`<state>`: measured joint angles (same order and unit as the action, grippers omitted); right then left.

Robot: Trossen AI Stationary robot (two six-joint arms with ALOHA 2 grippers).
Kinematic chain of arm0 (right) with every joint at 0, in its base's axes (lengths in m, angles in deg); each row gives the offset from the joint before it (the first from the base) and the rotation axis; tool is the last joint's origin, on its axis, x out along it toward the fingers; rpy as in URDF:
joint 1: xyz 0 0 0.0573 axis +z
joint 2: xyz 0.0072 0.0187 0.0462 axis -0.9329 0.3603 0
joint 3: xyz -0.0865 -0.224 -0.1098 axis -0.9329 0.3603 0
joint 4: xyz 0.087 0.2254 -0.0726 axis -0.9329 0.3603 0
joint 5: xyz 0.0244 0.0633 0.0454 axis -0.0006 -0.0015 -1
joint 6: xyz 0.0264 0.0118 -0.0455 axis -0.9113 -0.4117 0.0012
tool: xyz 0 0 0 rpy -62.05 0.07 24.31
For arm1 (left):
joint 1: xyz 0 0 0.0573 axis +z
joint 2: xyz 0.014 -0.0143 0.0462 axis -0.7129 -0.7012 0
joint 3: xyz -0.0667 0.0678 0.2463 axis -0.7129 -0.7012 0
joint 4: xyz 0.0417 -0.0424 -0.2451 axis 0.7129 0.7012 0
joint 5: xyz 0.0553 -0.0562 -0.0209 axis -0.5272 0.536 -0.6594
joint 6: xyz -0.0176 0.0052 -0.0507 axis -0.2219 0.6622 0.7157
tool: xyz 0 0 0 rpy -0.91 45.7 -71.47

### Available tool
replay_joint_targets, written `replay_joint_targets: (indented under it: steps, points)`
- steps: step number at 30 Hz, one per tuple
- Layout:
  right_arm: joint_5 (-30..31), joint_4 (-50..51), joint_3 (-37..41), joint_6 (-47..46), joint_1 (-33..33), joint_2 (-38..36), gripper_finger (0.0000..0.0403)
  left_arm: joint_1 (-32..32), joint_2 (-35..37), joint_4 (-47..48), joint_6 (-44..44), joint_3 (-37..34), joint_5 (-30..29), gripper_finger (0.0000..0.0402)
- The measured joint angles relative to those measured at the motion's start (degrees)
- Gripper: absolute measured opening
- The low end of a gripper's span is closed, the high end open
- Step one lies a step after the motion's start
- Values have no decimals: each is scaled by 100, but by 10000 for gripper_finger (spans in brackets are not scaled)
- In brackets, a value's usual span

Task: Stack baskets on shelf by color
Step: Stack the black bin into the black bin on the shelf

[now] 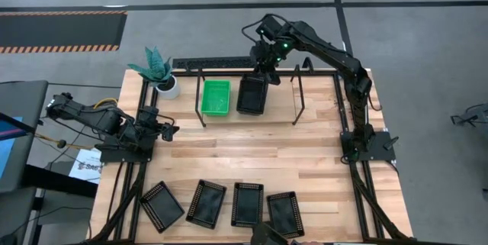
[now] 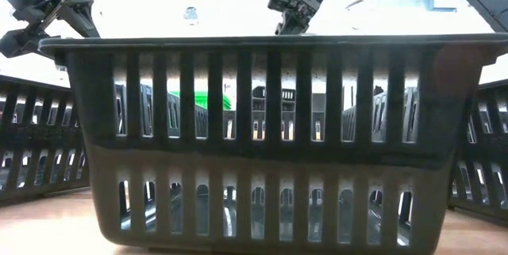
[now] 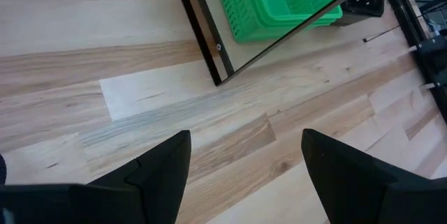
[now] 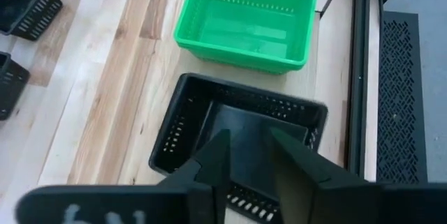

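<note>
On the shelf (image 1: 297, 101) at the table's far side, a green basket (image 1: 215, 97) lies beside a black basket (image 1: 252, 95) that sits slightly askew. My right gripper (image 1: 264, 71) hangs above the black basket's (image 4: 209, 123) far right part. Its fingers (image 4: 218, 155) point down a little apart, and the basket's floor and slotted side wall show between them. Several more black baskets (image 1: 206, 203) lie in a row along the near edge. My left gripper (image 3: 246, 165) is wide open over bare wood at the table's left, with the green basket (image 3: 279, 1) ahead of it.
A potted plant (image 1: 158, 71) stands at the far left corner, beside the shelf. A black mesh mat (image 4: 399, 98) lies beyond the far edge. One black basket (image 2: 270, 136) stands right before the low camera and hides most of the table. Bare wood (image 1: 252, 149) lies mid-table.
</note>
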<state>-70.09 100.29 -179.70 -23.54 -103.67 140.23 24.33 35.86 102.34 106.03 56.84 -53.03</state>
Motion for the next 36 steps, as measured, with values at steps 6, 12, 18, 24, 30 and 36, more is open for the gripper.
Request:
replay_joint_targets:
  steps: [6,12,18,24,30,36]
  points:
    - [15,-233,1,-574,-2,-29,157,1,1,0,0,0,0,261]
    - [757,-43,-41,-1737,-13,-131,162,0,2,0,0,-1,1,261]
    - [2181,-184,-39,-2144,52,4,142,2,0,0,-103,0,-126,261]
    - [2766,-462,-28,-2495,181,447,119,2,2,0,-101,0,-151,261]
    - [3061,-672,-44,-2499,393,788,111,2,2,-4,-101,0,-126,261]
    - [3482,-734,-42,-2360,516,1066,111,1,0,-4,-105,0,-112,261]
